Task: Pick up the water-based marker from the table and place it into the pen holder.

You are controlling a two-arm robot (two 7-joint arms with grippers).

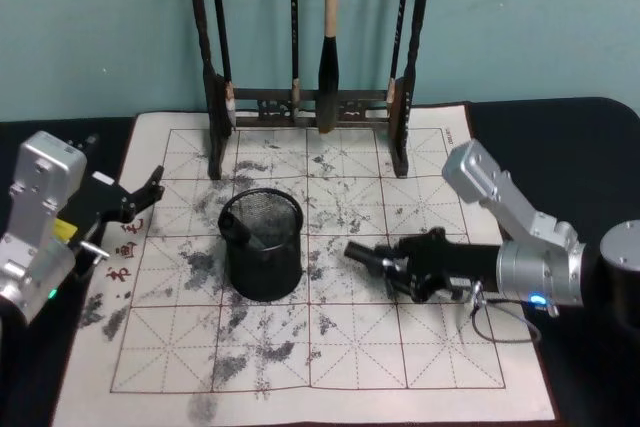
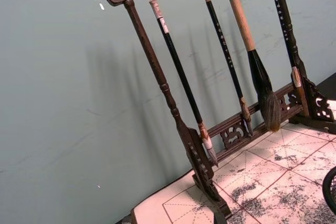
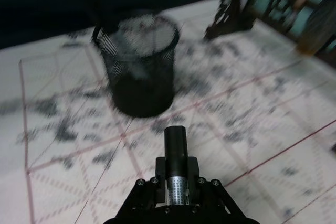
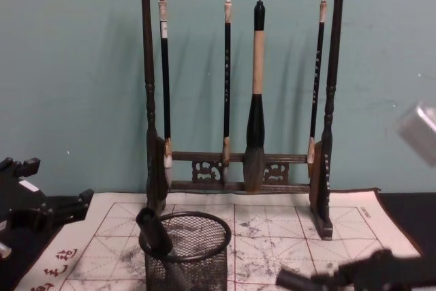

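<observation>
My right gripper (image 1: 398, 269) is shut on the water-based marker (image 1: 363, 254) and holds it low over the table's cream mat (image 1: 420, 367), right of the pen holder (image 1: 263, 252). In the right wrist view the marker's black cap (image 3: 176, 142) sticks out past the fingers and points at the black mesh holder (image 3: 139, 64), with a gap of mat between them. In the chest view the marker's tip (image 4: 289, 281) and gripper (image 4: 344, 277) show low at the right. Another black-capped marker (image 4: 153, 231) leans inside the holder (image 4: 197, 264). My left gripper (image 1: 138, 202) hangs open at the mat's left edge.
A tall dark wooden brush rack (image 1: 315, 107) with several hanging brushes stands at the back of the mat, also in the left wrist view (image 2: 178, 124). The mat's front half (image 1: 300, 357) is bare, ink-stained felt. A dark table surface (image 1: 560, 127) surrounds the mat.
</observation>
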